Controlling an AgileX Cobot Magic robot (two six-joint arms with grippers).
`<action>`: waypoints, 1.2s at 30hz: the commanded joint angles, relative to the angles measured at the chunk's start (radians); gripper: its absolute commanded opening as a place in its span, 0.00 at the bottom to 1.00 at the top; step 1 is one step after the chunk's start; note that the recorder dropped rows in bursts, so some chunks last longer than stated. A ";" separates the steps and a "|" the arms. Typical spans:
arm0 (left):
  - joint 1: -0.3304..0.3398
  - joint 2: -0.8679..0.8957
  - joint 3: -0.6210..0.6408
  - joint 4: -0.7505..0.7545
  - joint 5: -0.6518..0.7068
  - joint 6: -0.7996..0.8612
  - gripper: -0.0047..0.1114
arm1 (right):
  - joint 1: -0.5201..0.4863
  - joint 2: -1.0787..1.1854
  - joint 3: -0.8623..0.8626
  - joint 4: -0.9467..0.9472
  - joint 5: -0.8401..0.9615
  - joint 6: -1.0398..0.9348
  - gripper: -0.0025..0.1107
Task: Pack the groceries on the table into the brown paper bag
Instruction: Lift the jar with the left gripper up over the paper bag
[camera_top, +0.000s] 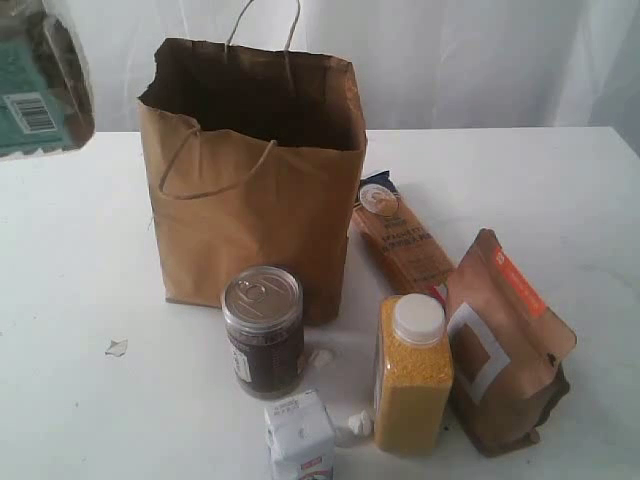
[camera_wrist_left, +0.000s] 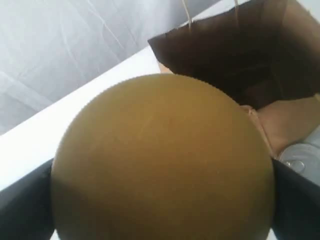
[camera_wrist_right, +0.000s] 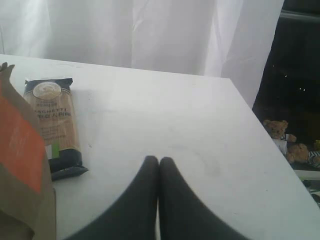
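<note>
An olive lid (camera_wrist_left: 162, 160) fills the left wrist view, and my left gripper (camera_wrist_left: 162, 205) is wide open around this clear jar (camera_top: 40, 85), held in the air left of the brown paper bag (camera_top: 255, 190). The bag stands upright with its mouth open (camera_wrist_left: 250, 50). In front of it are the dark silver-topped jar (camera_top: 263, 330), white carton (camera_top: 300, 440) and yellow-grain bottle (camera_top: 412, 375). The brown orange-labelled pouch (camera_top: 505, 350) and spaghetti packet (camera_top: 400, 245) lie to its right. My right gripper (camera_wrist_right: 159, 162) is shut and empty above bare table (camera_wrist_right: 165, 115), beside the packet (camera_wrist_right: 52, 125).
Small white lumps (camera_top: 117, 347) lie on the table, one by the carton (camera_top: 355, 425). A white curtain (camera_top: 450, 60) hangs behind. The table's right edge (camera_wrist_right: 265, 135) drops off, with teddy bears (camera_wrist_right: 280, 135) beyond it.
</note>
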 joint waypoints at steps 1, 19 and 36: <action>-0.005 -0.015 -0.020 0.004 -0.158 -0.010 0.04 | -0.003 -0.006 0.006 0.000 -0.007 -0.005 0.02; -0.005 0.086 -0.020 -0.051 -0.478 -0.006 0.04 | -0.003 -0.006 0.006 0.000 -0.007 -0.005 0.02; -0.005 0.294 -0.020 -0.004 -0.708 -0.002 0.04 | -0.003 -0.006 0.006 0.000 -0.007 -0.005 0.02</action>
